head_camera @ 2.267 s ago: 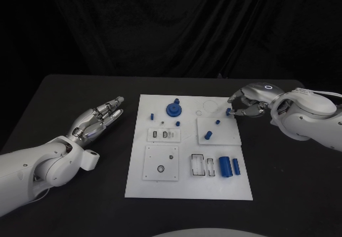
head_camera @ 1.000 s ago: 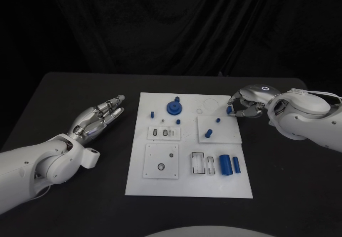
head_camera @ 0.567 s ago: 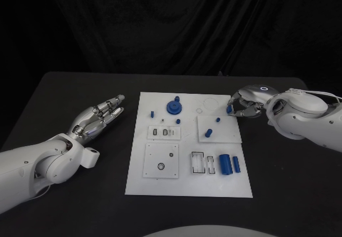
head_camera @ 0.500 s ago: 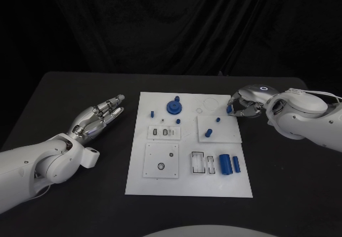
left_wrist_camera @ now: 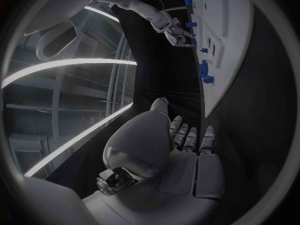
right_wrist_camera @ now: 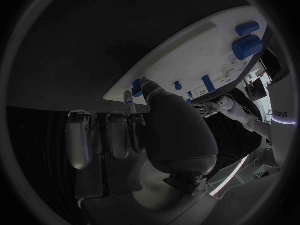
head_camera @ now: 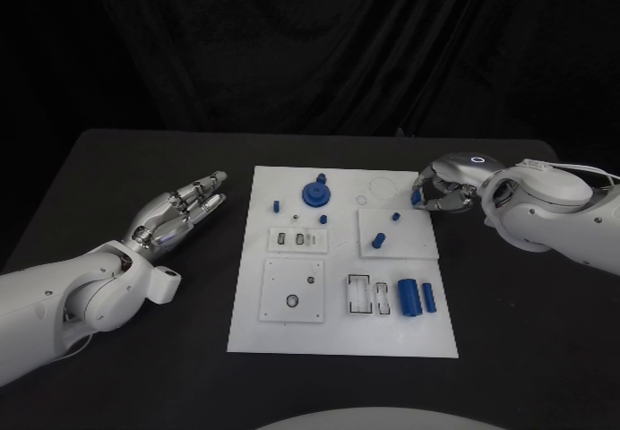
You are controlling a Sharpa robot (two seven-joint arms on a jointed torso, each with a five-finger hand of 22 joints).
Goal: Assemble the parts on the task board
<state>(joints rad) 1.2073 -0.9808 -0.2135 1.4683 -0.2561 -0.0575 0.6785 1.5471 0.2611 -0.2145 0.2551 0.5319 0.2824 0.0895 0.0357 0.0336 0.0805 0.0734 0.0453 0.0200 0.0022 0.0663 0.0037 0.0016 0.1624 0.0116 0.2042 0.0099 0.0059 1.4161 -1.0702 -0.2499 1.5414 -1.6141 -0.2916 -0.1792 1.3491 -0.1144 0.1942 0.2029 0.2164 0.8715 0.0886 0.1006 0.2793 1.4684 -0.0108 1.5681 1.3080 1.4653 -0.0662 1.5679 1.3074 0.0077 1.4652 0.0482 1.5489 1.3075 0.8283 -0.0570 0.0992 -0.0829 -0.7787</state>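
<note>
White board [head_camera: 339, 345] on a black table [head_camera: 517, 313], and the parts on it all blue: a big round blue part [head_camera: 314, 194] near the far edge, two blue cylinders [head_camera: 415, 297] lying side by side at the near right, a small blue peg [head_camera: 377, 240] on the white square plate [head_camera: 416, 247]. Silver left hand [head_camera: 178, 215] on a white arm [head_camera: 58, 300]. Silver right hand [head_camera: 443, 190] pinching a small blue piece [head_camera: 416, 198]. Black curtain [head_camera: 310, 63] behind.

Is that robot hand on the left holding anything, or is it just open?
Open. The left hand lies beside the task board with its fingers stretched out and apart, nothing between them; the left wrist view shows the same.
</note>
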